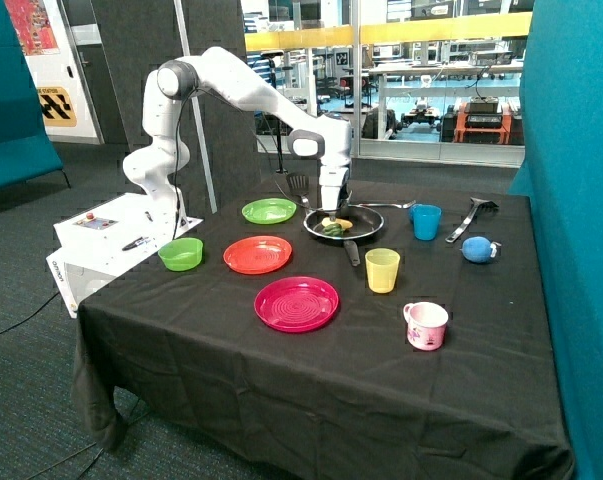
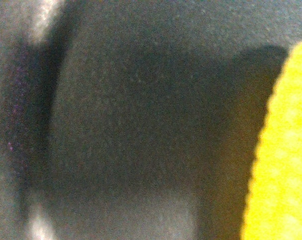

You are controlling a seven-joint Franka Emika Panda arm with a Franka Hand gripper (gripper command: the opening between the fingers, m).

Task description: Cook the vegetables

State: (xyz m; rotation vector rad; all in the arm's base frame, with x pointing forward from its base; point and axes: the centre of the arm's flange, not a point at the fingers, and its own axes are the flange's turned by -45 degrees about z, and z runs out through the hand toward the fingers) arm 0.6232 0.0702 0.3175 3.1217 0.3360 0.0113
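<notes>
From the outside view, nearest on the desk [image 1: 281, 380] stand the pink mug [image 1: 426, 325] and the magenta plate [image 1: 296, 303]. Behind them are the yellow cup [image 1: 382, 270], the orange plate [image 1: 257, 254] and the green bowl [image 1: 181, 253]. Farther back sits the black pan [image 1: 343, 224], with the blue cup [image 1: 426, 221] to its right and the green plate [image 1: 269, 210] to its left.

Both vegetables lie inside the pan: the dark green piece [image 1: 334, 230] and the pale yellow piece [image 1: 342, 225], touching each other.

My wrist view shows only dark pan surface at very close range and the yellow piece [image 2: 283, 150] at one edge; nothing else appears there.

My arm reaches out from its base, forearm angled down, wrist vertical over the pan. My claw [image 1: 332, 215] is down at the vegetables; I cannot tell whether it is clenched or released.
</notes>
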